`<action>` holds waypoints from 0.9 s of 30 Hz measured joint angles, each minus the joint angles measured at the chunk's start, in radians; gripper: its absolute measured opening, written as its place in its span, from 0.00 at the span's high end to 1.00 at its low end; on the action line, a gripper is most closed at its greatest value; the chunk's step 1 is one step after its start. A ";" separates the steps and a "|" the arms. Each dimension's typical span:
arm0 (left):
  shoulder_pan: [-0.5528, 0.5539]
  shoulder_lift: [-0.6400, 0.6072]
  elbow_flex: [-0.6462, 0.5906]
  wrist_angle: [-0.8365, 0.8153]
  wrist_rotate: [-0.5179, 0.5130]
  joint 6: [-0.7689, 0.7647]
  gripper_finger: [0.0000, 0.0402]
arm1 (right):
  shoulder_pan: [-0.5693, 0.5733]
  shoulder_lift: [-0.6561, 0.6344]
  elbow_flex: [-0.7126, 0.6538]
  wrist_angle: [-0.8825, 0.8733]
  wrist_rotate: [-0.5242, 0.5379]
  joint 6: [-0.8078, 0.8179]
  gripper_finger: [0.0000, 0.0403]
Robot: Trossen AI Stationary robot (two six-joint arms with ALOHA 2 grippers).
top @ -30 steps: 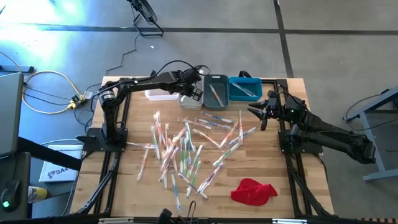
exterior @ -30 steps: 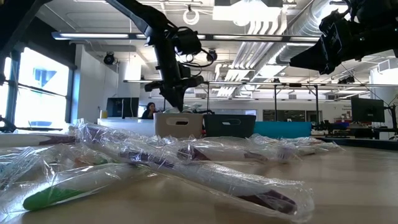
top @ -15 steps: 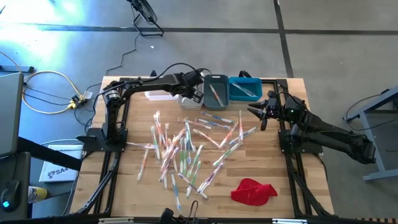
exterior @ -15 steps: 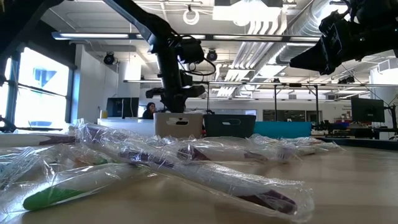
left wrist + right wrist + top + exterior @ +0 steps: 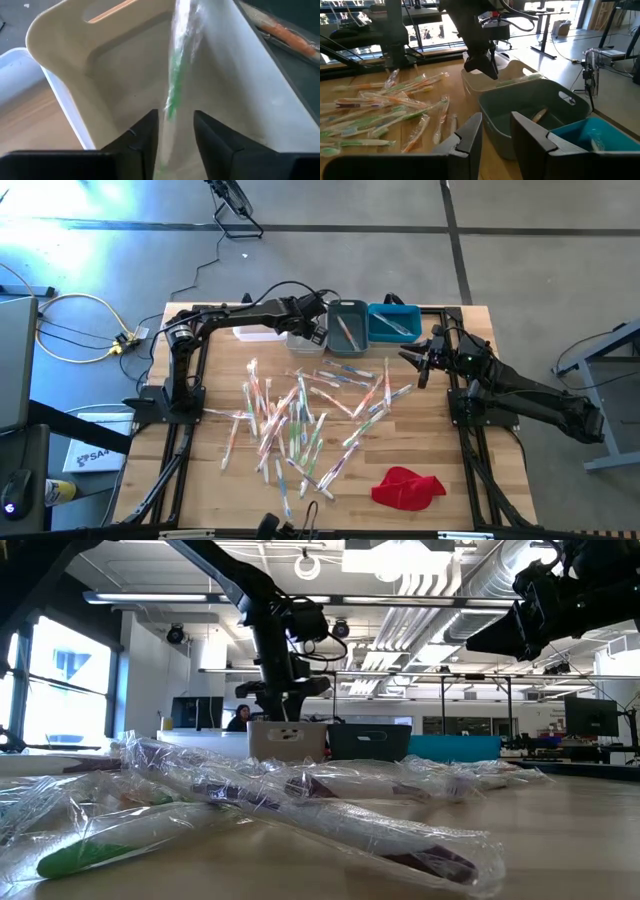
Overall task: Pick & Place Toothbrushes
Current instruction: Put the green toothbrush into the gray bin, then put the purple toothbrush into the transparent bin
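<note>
High view, left gripper [image 5: 316, 332]: it is over the beige bin [image 5: 303, 340] at the far edge of the worktop [image 5: 440, 450].
High view, toothbrushes [image 5: 300, 420]: many wrapped ones lie scattered in the middle of the worktop; some lie in the grey bin [image 5: 346, 330] and the blue bin [image 5: 393, 325].
High view, right gripper [image 5: 418, 362]: it hangs near the blue bin, on the right side (this arm waits).
High view, red cloth [image 5: 407, 486]: on the near right part of the worktop, apart from the pile.
Low view, left gripper [image 5: 283, 708]: it points down just above the beige bin [image 5: 287, 740].
Left wrist view, fingers [image 5: 137, 137]: narrowly parted, with a green toothbrush [image 5: 175, 85] in clear wrapper between them, reaching into the beige bin [image 5: 100, 65]; I cannot tell if they grip it.
Right wrist view, fingers [image 5: 467, 132]: a narrow gap, nothing between them; the grey bin [image 5: 530, 107] is ahead of them.
</note>
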 joint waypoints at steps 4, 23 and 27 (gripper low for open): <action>0.000 0.000 0.000 0.011 0.000 0.036 0.65 | 0.000 0.000 0.000 0.000 0.000 0.000 0.77; -0.039 -0.034 0.195 -0.189 0.035 0.416 0.66 | 0.000 0.000 0.000 0.000 -0.001 0.000 0.77; -0.054 -0.034 0.213 -0.204 0.041 0.491 0.66 | 0.000 0.000 0.000 0.000 -0.001 0.000 0.77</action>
